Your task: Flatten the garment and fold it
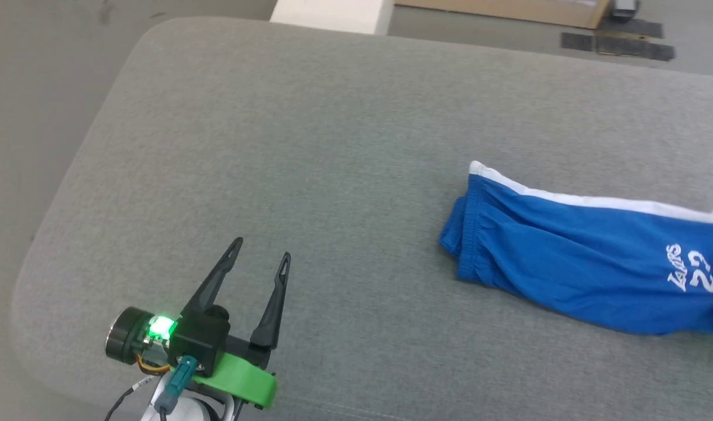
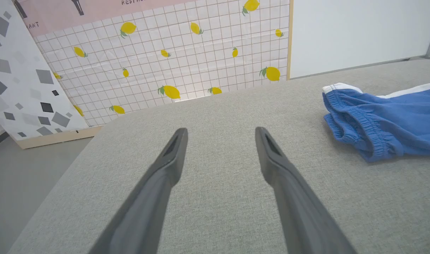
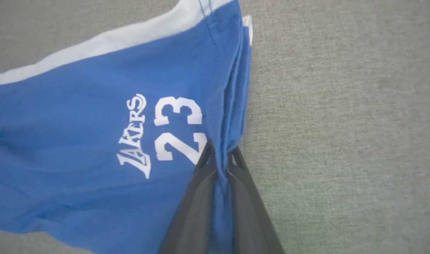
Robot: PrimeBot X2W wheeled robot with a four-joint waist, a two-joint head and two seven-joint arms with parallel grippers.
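At 7 o'clock of the head view, the left gripper (image 1: 262, 248) is seen with its two fingers spread wide over the grey cushion (image 1: 333, 146). One pair of shorts (image 1: 567, 257) is laid at 3 o'clock, its long axis running from 9 to 4 o'clock and its waistband pointing to 9. The leg hem is pinched between the closed fingers of the right gripper (image 3: 222, 148).

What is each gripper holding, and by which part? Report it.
The right gripper is shut on the garment, pinching the bunched leg edge beside the "23" print. The left gripper is open and holds nothing.
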